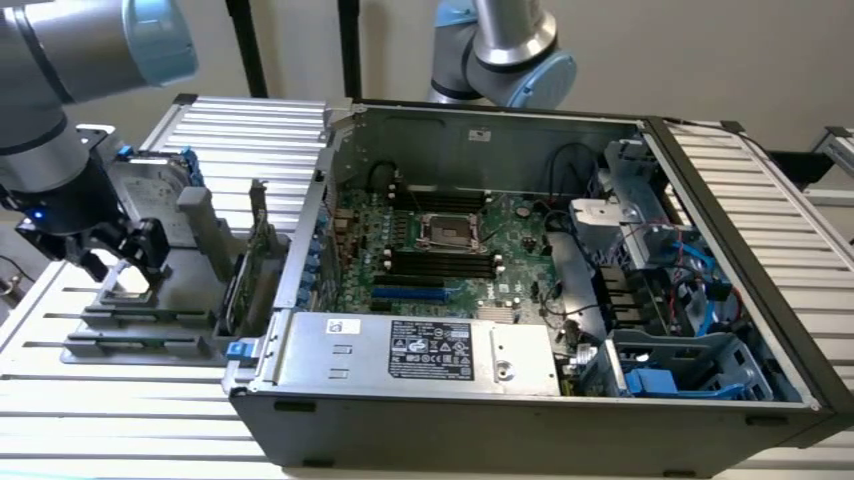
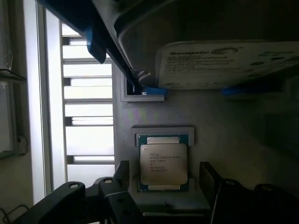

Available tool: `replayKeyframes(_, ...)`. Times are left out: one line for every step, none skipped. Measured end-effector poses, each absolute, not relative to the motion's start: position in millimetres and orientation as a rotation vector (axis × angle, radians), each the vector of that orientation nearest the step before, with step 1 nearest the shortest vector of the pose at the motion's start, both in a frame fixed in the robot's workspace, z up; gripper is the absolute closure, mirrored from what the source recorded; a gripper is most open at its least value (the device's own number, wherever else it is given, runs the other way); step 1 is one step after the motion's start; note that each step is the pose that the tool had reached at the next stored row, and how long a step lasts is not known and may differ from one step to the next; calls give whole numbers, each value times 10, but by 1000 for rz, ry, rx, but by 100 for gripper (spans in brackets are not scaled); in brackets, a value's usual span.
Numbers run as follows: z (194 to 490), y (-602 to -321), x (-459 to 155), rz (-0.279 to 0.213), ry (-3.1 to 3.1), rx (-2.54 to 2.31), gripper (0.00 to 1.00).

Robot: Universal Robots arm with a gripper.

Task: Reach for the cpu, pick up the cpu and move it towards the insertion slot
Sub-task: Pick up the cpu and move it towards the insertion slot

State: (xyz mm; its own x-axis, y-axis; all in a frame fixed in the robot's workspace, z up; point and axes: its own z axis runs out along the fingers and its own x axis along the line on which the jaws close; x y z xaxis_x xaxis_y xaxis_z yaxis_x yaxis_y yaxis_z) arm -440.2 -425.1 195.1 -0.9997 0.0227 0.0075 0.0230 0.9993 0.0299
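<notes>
While gripper hangs open astride the cpu in its tray, reach step looks nearly done; grasp needs square closing.

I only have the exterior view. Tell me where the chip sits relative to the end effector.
Observer: In the wrist view the chip lies flat in its grey holder, between the open fingers of the end effector.
Operator: Confirm whether the fingers touch it.
Observer: They don't; a gap shows on each side of the chip.
Operator: Report what else is close by.
Observer: A hard drive with a label reading Seagate, held by blue clips.
</notes>
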Motion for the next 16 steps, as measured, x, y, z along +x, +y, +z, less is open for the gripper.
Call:
replayKeyframes(1948,-4250,-4402,-47,-3134,-36,29)
replayKeyframes(1946,-4246,-4402,-47,-3134,-36,29)
replayKeyframes(1946,-4240,-4402,-47,-3134,-36,29)
replayKeyframes(1944,-4230,-4402,-47,-3134,-36,29)
replayKeyframes(1944,-4223,-4403,-47,-3134,-36,29)
replayKeyframes(1941,-4222,-4404,-47,-3134,-36,29)
replayKeyframes(1939,-4222,-4405,-47,-3134,-36,29)
replayKeyframes(1936,-4222,-4405,-47,-3134,-36,29)
replayKeyframes(1929,-4221,-4405,-47,-3134,-36,29)
replayKeyframes(1920,-4221,-4405,-47,-3134,-36,29)
replayKeyframes(1910,-4221,-4406,-47,-3134,-36,29)
replayKeyframes(1900,-4221,-4406,-47,-3134,-36,29)
replayKeyframes(1892,-4221,-4406,-47,-3134,-36,29)
replayKeyframes(1884,-4222,-4406,-47,-3134,-36,29)
replayKeyframes(1877,-4221,-4406,-47,-3134,-36,29)
replayKeyframes(1872,-4222,-4406,-47,-3134,-36,29)
